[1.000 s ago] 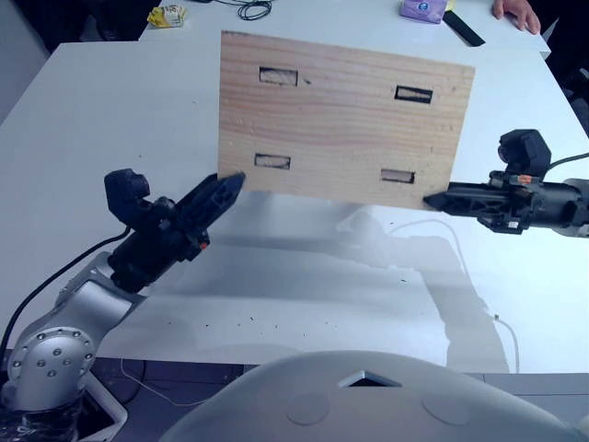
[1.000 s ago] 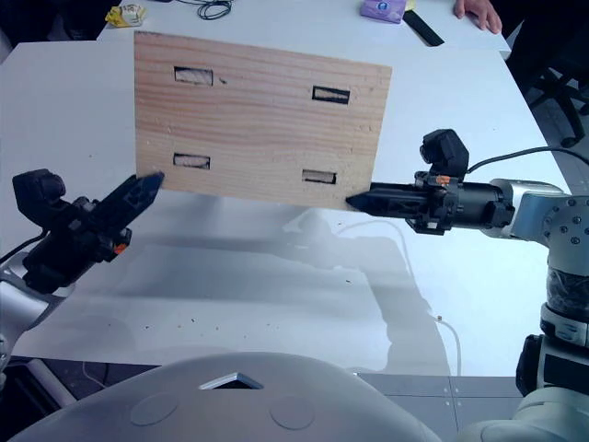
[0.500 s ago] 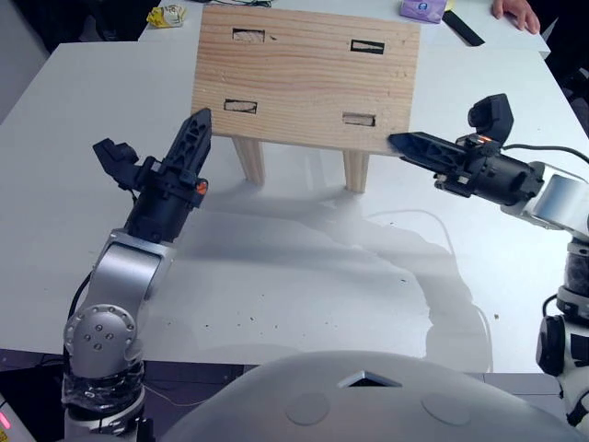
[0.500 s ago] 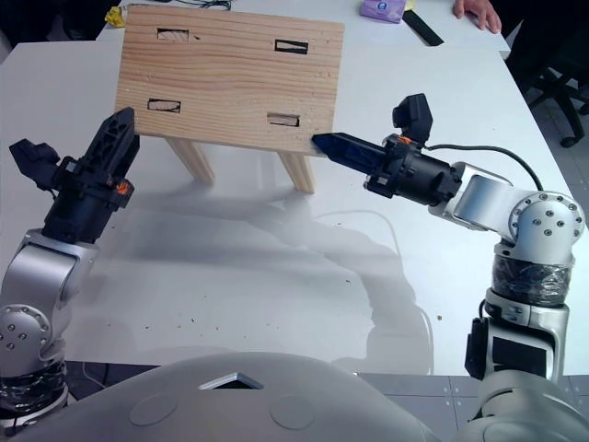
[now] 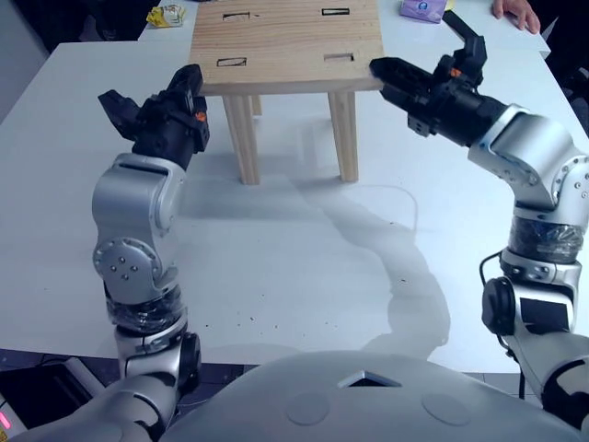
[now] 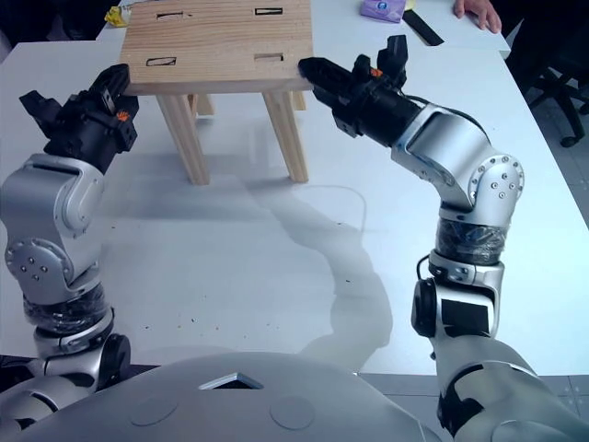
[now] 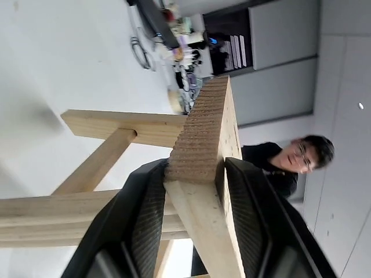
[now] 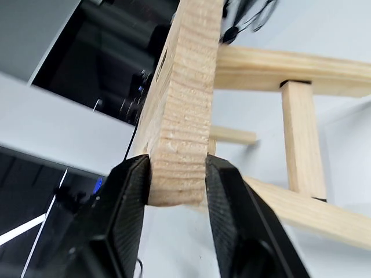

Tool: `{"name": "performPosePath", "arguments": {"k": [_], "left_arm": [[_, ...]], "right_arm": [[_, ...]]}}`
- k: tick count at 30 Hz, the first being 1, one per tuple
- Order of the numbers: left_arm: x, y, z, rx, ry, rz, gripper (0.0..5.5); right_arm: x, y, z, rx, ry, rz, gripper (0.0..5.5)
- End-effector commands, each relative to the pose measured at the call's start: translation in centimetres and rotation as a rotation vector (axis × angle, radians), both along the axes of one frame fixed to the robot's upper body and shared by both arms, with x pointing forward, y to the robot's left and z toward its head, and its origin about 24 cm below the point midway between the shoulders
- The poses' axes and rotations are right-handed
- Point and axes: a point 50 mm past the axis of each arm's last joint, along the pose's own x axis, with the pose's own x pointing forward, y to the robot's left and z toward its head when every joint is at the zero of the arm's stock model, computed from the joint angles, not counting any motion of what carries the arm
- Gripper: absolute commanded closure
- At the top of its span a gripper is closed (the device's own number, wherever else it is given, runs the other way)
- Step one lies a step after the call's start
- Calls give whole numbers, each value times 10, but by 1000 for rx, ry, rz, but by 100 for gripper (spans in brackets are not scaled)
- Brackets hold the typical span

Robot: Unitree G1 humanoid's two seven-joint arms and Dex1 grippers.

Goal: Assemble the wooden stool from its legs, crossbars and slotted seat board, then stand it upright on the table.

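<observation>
**Assembled stool gripped at both ends of its seat**

The pale wooden four-legged stool is shown upright, legs down, on the white table. The left end of its slotted rectangular seat board is clamped between the fingers of the black left gripper. The right end is clamped likewise by the black right gripper.

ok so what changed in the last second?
The stool was tipped from seat board facing the camera to upright, legs down on the table. The left end effector and right end effector swung up with it and stayed shut on the seat board's opposite edges.
</observation>
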Motion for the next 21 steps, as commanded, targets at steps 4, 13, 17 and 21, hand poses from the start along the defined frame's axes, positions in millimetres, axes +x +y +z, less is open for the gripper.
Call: {"name": "performPosePath", "arguments": {"k": [4,13,17,21], "left_arm": [[-3,64,0,-469,213,618,406],[-5,76,-16,-355,159,685,410],[-14,96,-20,-317,177,724,367],[-31,104,-27,-273,194,756,302]], "right_arm": [[28,-96,-24,49,743,-919,405],[32,-87,-31,-16,661,-882,405],[29,-80,-32,-112,621,-842,333],[18,-67,-39,-178,611,-749,264]]}}
